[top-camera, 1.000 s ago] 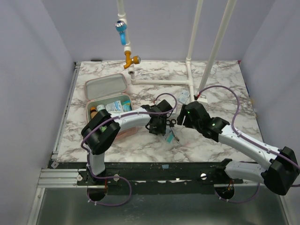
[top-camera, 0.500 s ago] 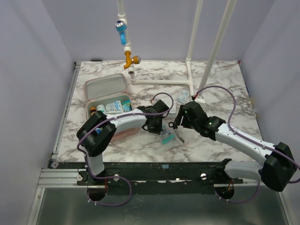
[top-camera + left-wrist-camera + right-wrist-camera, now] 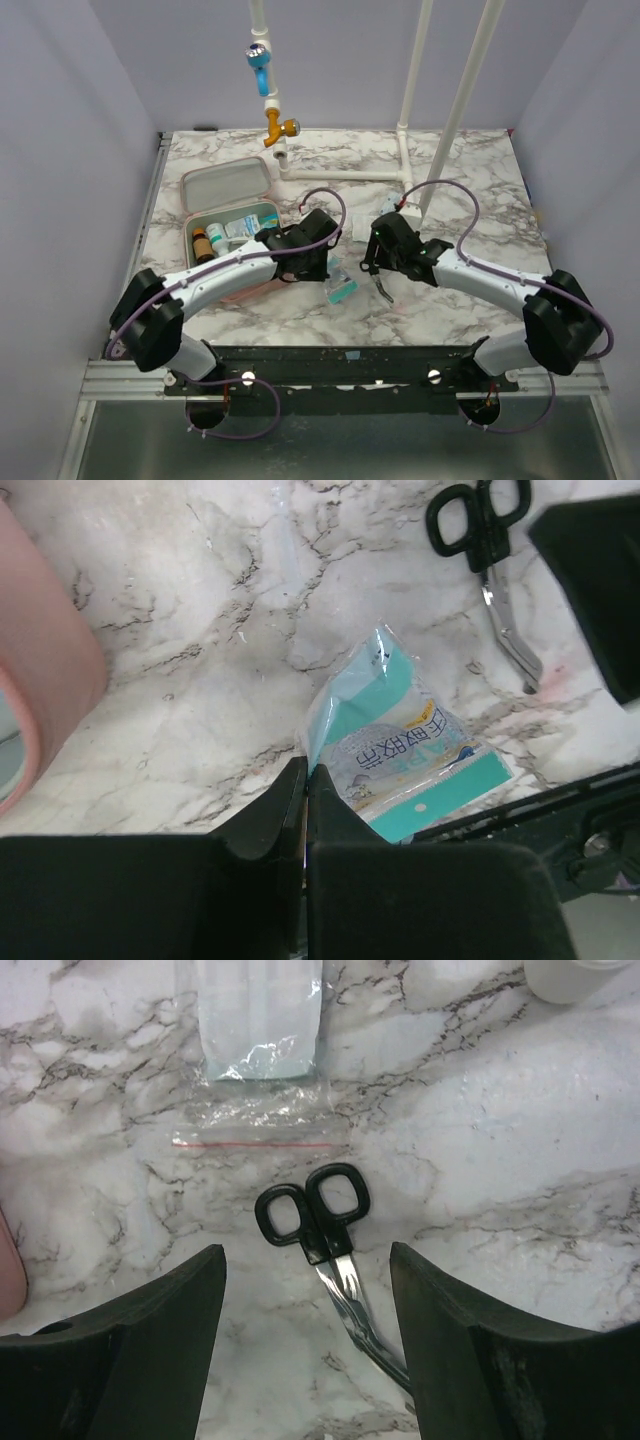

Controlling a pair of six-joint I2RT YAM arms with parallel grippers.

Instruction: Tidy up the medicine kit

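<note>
Grippers at work over a marble table (image 3: 470, 190): from overhead we see the medicine kit (image 3: 228, 187) lying open left of centre. Its grey-lined lid is tipped back toward the upper left, and small bottles and packets sit in its tray. Just right of the kit, the left gripper (image 3: 305, 780) has its jaws pressed together on the corner of a teal packet (image 3: 400, 765). We cannot tell whether the packet is lifted off the marble. In the left wrist view the kit's pink wall fills the left edge, apart from the packet. The right gripper (image 3: 305, 1260) hangs with its fingers spread wide and grips nothing, directly above black-handled scissors (image 3: 322, 1225) lying flat on the table. Beyond the scissors, at the top of the right wrist view, we see a clear plastic bag (image 3: 260, 1030) and, in the upper right corner, the foot of a white pipe (image 3: 575, 975).
</note>
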